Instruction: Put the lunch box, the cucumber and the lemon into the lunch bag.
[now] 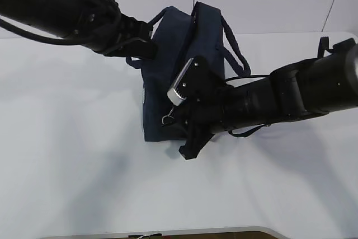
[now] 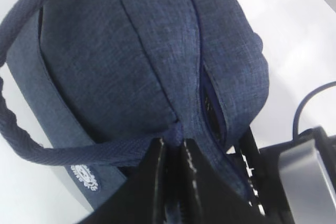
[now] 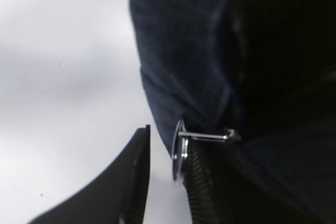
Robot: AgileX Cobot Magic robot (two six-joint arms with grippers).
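The dark navy lunch bag stands on the white table, with its loop handles hanging at the sides. My left gripper is shut on the strap of the bag's left loop handle, shown close up in the left wrist view. My right gripper is at the bag's near end, jaws apart. The metal ring pull of the zipper lies between its fingers, against the ribbed right one, with a gap to the left finger. The lunch box, the cucumber and the lemon are out of view.
The white table spreads around the bag, its front edge at the bottom. A white wall rises behind. A thin cable runs along my right arm near the bag's right handle.
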